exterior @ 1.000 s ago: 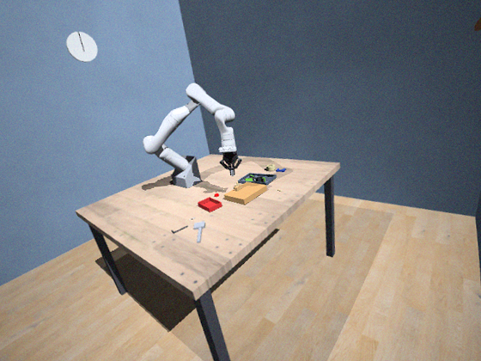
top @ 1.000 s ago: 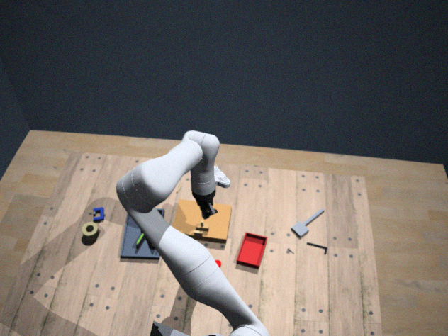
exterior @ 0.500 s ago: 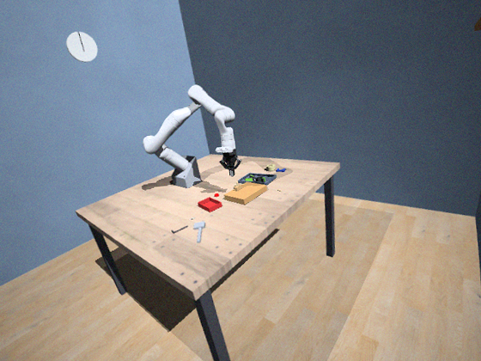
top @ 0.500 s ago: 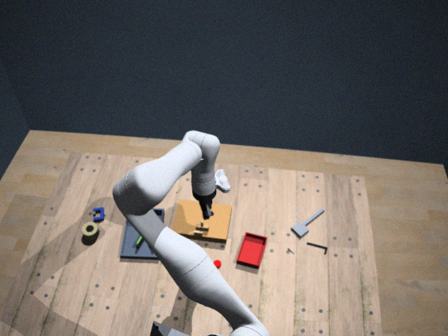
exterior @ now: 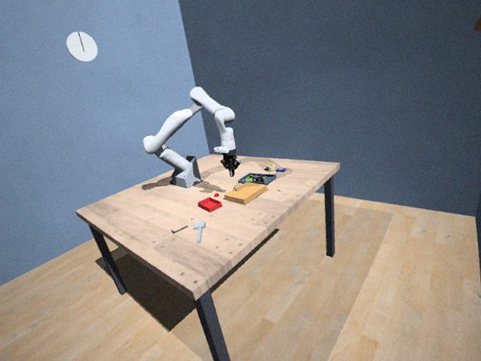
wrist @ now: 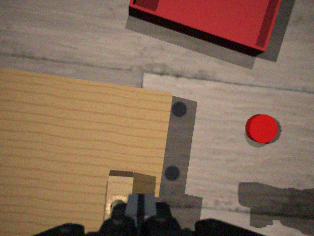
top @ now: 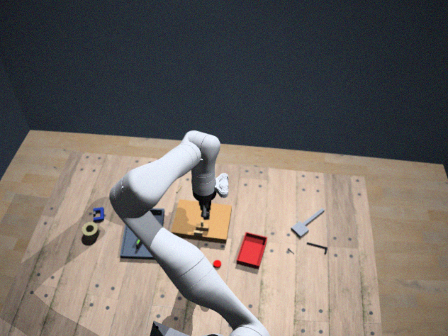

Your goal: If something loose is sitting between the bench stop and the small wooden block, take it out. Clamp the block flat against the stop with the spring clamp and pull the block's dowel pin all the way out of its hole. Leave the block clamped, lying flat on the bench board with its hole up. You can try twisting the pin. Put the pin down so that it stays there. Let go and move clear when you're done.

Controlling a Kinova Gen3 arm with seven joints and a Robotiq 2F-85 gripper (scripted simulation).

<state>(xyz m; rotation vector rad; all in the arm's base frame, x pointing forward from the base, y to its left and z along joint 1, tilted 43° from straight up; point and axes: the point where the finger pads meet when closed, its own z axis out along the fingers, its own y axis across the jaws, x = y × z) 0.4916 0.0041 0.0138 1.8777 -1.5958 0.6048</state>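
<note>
Gripper (wrist: 140, 212) hangs closed and empty over the bench board (wrist: 75, 135).
Small wooden block (wrist: 125, 192) at six o'clock in the wrist view; its short, stiff dowel pin (wrist: 118, 206) probably wants a pinch on the exposed top.

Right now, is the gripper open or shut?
Shut. In the wrist view the gripper's fingers meet with nothing between them, above the small wooden block.

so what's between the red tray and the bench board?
Nothing but bare table between the red tray and the board; the top and wrist views both show it.
</note>
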